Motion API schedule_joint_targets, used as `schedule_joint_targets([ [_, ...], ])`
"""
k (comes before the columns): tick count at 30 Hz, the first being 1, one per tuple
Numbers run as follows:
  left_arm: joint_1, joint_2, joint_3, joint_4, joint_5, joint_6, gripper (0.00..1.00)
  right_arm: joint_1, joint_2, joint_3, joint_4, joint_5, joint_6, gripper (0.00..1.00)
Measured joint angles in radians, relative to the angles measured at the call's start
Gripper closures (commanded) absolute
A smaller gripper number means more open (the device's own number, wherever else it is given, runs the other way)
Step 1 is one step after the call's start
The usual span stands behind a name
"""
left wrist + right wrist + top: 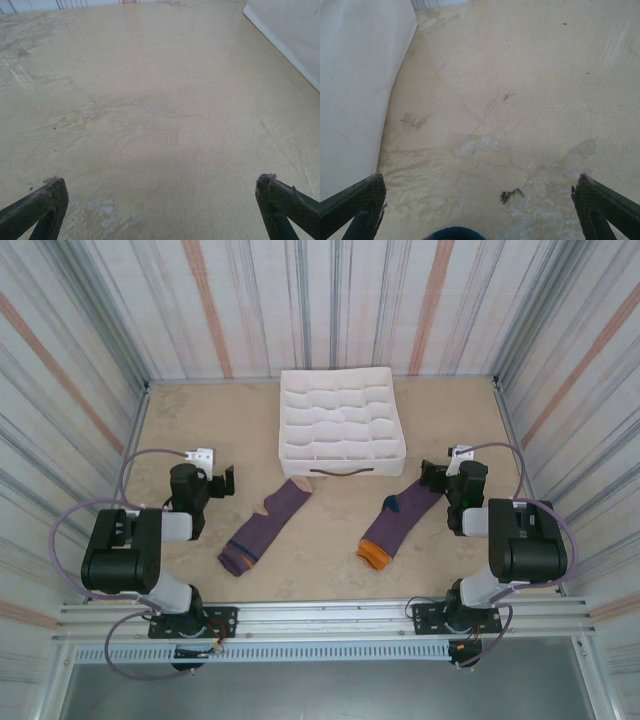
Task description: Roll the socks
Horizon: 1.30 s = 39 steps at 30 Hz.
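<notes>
The left sock (262,528) and right sock (400,523) lie flat, unrolled and apart on the tabletop (320,570) before the box (370,462). Left hand (160,187) and right hand (480,187) gape wide, empty. A pinch on such flat fabric may catch one layer or none, leaving a loose roll.

This looks like a robot lab test cell rather than a home. A left arm (125,555) and a right arm (525,540) are bolted to an aluminium rail (320,618) at the edge of a worn tan table (330,570). Striped walls (340,300) box the table in on three sides.
</notes>
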Motion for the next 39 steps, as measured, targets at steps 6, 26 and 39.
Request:
schedule_joint_targets([
  [6,0.0,0.0,0.0,0.0,0.0,0.0,0.01,0.0,0.0,0.0,0.0,0.0,0.0,0.01],
  [26,-0.004,-0.004,0.014,-0.027,-0.001,0.001,0.01,0.001,-0.009,0.021,-0.059,0.009,0.0,0.01],
  [39,-0.178,-0.214,0.402,-0.695,-0.105,-0.171,0.02,0.234,-0.275,0.448,-0.834,0.191,0.137,0.01],
])
